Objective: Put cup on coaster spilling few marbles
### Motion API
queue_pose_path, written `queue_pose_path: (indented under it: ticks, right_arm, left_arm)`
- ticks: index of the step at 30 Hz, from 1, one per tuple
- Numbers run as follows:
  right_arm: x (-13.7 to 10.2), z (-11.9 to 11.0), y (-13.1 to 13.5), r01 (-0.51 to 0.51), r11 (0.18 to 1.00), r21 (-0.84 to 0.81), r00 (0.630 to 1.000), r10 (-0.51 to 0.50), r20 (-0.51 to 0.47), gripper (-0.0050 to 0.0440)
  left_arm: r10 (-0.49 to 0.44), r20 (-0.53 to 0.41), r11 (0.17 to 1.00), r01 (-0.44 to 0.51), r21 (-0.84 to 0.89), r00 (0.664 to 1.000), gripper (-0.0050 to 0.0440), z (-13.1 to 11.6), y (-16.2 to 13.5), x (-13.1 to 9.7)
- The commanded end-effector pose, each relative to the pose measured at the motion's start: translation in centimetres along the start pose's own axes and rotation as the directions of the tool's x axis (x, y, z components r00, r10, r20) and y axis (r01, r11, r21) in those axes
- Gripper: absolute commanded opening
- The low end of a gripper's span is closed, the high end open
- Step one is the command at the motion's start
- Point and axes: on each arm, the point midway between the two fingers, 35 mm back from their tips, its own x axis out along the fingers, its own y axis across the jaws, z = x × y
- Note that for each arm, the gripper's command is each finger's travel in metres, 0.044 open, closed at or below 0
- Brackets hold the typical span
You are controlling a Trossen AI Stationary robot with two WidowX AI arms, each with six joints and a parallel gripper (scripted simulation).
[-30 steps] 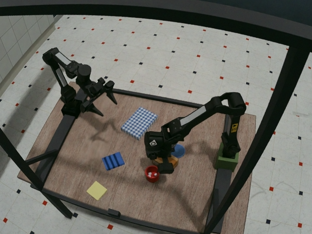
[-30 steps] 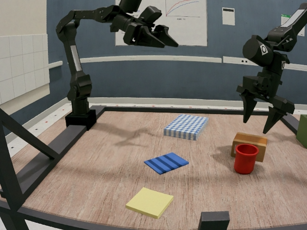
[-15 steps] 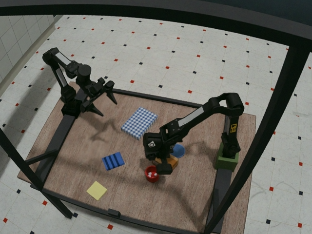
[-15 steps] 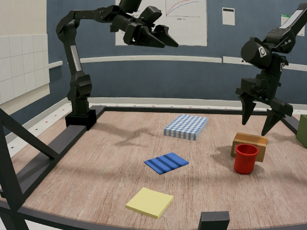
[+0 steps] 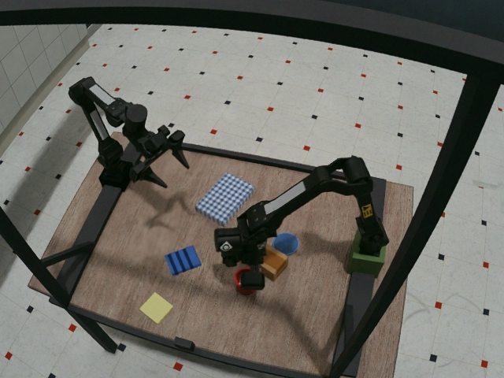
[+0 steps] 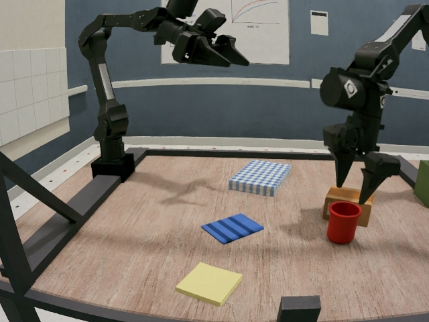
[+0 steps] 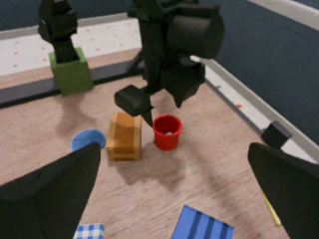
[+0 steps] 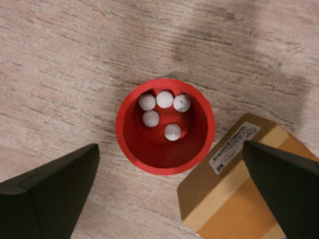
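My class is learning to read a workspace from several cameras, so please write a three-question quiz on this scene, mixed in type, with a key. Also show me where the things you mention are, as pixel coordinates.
1. Multiple choice: What is inside the red cup (image 5: 239, 287) (image 6: 341, 227) (image 7: 166, 139) (image 8: 125, 130)?
A) Water
B) White marbles (image 8: 172, 131)
C) A sponge

2. True or false: The left gripper (image 5: 177, 177) (image 6: 239, 65) is shut on the blue striped mat (image 5: 183, 260) (image 6: 232, 227) (image 7: 201, 228).

3. Fill in the blank: The fingers of the right gripper (image 6: 350, 195) (image 7: 164, 114) (image 8: 170, 148) stand ____, with nothing held between them.

Key: 1. B; 2. False; 3. open (apart)

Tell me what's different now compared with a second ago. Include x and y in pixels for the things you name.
The right tool (image 5: 244, 280) (image 6: 348, 194) has come down closer to the red cup (image 5: 239, 287) (image 6: 342, 225) (image 7: 166, 132) (image 8: 165, 164), its fingers still apart, with nothing taken hold of or let go. The cup, the box (image 5: 274, 262) (image 6: 363, 212) (image 7: 125, 139) (image 8: 234, 194), the blue striped square (image 5: 183, 260) (image 6: 232, 227) (image 7: 201, 226), the yellow square (image 5: 157, 308) (image 6: 209, 283) and the left arm look unchanged.
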Motion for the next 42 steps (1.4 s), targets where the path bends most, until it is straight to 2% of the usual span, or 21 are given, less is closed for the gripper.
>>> queue_pose_path:
  ticks: [1, 5, 12, 22, 25, 27, 31, 33, 39, 42]
  right_arm:
    - [0.2, 1.2, 0.4, 0.004, 0.999, 0.048, 0.999, -0.001, -0.047, 0.0400]
    - [0.6, 1.4, 0.4, 0.012, 0.996, 0.085, 0.996, -0.004, -0.095, 0.0400]
    - [1.1, 1.5, 0.4, 0.019, 0.995, 0.102, 0.993, -0.007, -0.117, 0.0400]
    - [5.7, 0.1, 0.2, 0.026, 0.995, 0.101, 0.990, -0.011, -0.140, 0.0400]
    - [5.9, 0.1, 0.2, 0.026, 0.995, 0.101, 0.990, -0.011, -0.140, 0.0400]
    - [5.8, 1.1, 0.4, 0.020, 0.995, 0.101, 0.993, -0.008, -0.119, 0.0400]
    - [6.3, 0.7, 0.3, 0.023, 0.995, 0.101, 0.992, -0.010, -0.129, 0.0400]
    - [6.3, 0.7, 0.3, 0.023, 0.995, 0.101, 0.992, -0.010, -0.129, 0.0371]
    - [5.8, 0.9, 0.3, 0.019, 0.995, 0.101, 0.993, -0.008, -0.115, 0.0331]
    - [5.8, 0.9, 0.3, 0.019, 0.995, 0.101, 0.993, -0.008, -0.115, 0.0331]
  left_arm:
    - [0.003, 0.026, 1.000, -0.003, -0.003, 1.000, 0.0400, 0.9, 0.1, -0.5]
    - [0.003, 0.026, 1.000, -0.003, -0.003, 1.000, 0.0400, 0.9, 0.1, -0.5]
    - [0.003, 0.026, 1.000, -0.003, -0.003, 1.000, 0.0400, 0.9, 0.1, -0.5]
    - [0.003, 0.026, 1.000, -0.003, -0.003, 1.000, 0.0400, 0.9, 0.1, -0.5]
    - [0.003, 0.026, 1.000, -0.003, -0.003, 1.000, 0.0400, 0.9, 0.1, -0.5]
    - [0.003, 0.026, 1.000, -0.003, -0.003, 1.000, 0.0400, 0.9, 0.1, -0.5]
    - [0.003, 0.026, 1.000, -0.003, -0.003, 1.000, 0.0400, 0.9, 0.1, -0.5]
    - [0.003, 0.026, 1.000, -0.003, -0.003, 1.000, 0.0400, 0.9, 0.1, -0.5]
    - [0.003, 0.026, 1.000, -0.003, -0.003, 1.000, 0.0400, 0.9, 0.1, -0.5]
    - [0.003, 0.026, 1.000, -0.003, -0.003, 1.000, 0.0400, 0.9, 0.1, -0.5]
